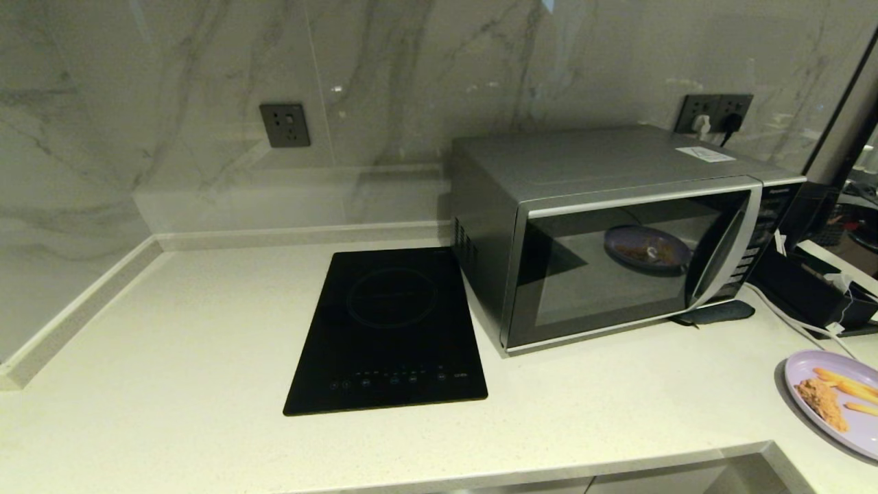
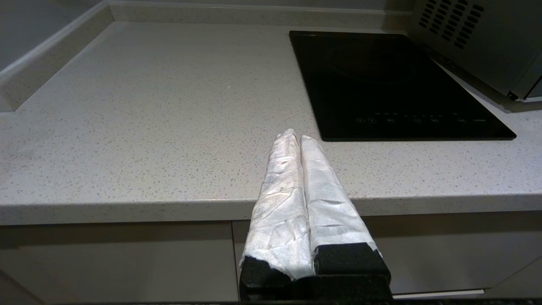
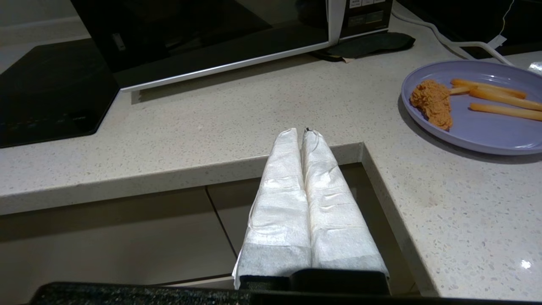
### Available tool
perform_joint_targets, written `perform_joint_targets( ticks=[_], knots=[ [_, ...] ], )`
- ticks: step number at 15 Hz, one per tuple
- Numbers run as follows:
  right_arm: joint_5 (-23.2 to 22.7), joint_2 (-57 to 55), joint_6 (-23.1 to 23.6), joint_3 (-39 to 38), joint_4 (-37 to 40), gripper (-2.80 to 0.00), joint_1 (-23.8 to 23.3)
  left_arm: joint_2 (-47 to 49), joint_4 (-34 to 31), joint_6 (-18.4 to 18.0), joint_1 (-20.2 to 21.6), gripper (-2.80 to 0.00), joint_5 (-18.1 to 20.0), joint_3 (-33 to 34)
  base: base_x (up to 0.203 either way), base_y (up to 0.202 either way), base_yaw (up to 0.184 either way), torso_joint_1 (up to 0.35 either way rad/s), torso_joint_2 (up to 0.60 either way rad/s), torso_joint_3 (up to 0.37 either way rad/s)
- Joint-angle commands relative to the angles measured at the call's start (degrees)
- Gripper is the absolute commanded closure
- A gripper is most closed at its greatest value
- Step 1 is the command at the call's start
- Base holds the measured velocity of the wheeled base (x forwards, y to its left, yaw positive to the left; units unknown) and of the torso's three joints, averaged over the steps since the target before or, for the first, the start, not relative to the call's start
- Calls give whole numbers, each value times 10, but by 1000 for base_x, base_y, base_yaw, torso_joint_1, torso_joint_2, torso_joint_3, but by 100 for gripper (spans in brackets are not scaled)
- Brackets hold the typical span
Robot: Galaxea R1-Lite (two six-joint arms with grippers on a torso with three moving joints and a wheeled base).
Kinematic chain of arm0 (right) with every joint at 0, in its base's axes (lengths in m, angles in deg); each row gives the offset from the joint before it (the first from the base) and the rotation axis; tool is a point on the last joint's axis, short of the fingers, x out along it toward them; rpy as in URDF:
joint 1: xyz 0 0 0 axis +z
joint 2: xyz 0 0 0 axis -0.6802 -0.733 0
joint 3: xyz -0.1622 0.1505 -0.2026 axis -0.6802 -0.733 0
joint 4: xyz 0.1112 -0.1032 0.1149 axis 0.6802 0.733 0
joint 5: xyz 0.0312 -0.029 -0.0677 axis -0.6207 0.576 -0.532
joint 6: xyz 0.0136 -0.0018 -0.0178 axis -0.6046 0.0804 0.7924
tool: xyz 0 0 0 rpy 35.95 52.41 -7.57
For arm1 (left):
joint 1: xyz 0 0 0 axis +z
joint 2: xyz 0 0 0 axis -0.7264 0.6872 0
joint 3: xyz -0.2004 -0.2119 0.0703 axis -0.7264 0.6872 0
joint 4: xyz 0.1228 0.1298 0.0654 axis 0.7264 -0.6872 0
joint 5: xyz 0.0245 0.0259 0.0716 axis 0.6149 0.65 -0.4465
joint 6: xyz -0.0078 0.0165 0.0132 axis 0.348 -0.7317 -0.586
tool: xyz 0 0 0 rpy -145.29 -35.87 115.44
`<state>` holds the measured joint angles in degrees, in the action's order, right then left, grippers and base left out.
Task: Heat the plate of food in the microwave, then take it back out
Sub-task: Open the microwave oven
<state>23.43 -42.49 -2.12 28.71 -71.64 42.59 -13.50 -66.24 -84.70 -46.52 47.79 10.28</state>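
Note:
The silver-grey microwave [image 1: 617,233] stands at the back right of the counter with its dark glass door closed; the glass mirrors the plate. The pale-lavender plate of food [image 1: 833,398] rests on the counter at the far right, holding a brown fried piece [image 3: 432,103] and orange fries [image 3: 495,99]. Neither arm shows in the head view. In the left wrist view my left gripper [image 2: 296,135] is shut and empty, hovering at the counter's front edge before the hob. My right gripper [image 3: 298,132] is shut and empty at the counter's inner corner, well short of the plate [image 3: 478,106].
A flat black glass hob [image 1: 391,329] is set in the counter left of the microwave. A dark pad [image 1: 717,313] lies under the microwave's front right corner, with a white cable [image 1: 789,319] and black box [image 1: 809,291] beside it. Wall sockets [image 1: 285,125] sit behind.

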Motion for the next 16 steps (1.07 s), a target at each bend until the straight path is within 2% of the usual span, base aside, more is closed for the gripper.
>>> perform_joint_targets(
  ticks=[1, 13, 16],
  knots=[
    [0, 0, 0, -1, 0, 0, 0, 0, 0, 0, 0, 0, 0, 0, 0, 0, 0, 0, 0, 0],
    [4, 0, 1, 3, -1, 0, 0, 0, 0, 1, 0, 0, 0, 0, 0, 0, 0, 0, 0, 0],
    [12, -2, 0, 40, 7, 0, 0, 0, 0, 1, 0, 0, 0, 0, 0, 0, 0, 0, 0, 0]
  ],
)
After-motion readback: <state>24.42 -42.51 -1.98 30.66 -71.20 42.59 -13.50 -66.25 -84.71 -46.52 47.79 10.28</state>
